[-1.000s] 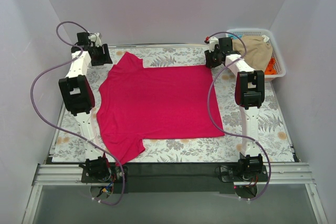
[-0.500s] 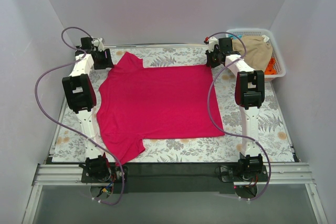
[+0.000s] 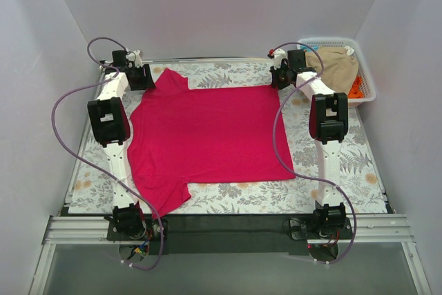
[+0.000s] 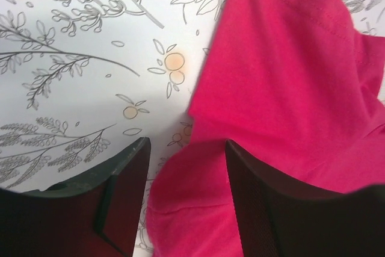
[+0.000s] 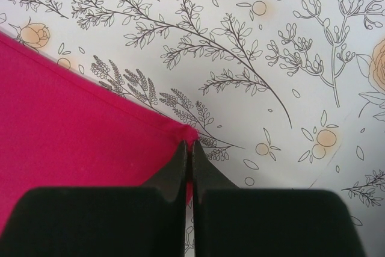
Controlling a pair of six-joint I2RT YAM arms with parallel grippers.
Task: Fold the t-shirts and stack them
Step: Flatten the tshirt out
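Crimson-pink cloth t-shirt (image 3: 207, 132) lies spread flat on floral-print table (image 3: 359, 170). Right gripper (image 5: 189, 147) has its jaws together, pinching the shirt's far right hem corner. Left gripper (image 4: 187, 145) has its jaws apart at the far left sleeve, cloth edge between them, ungripped.

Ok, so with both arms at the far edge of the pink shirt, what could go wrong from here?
1. The right gripper has its jaws shut on just the tip of one hem corner of the crimson-pink t-shirt; it may slip out on lifting.
2. The left gripper is open over a rumpled sleeve fold; it might catch only one layer, skewing the fold.
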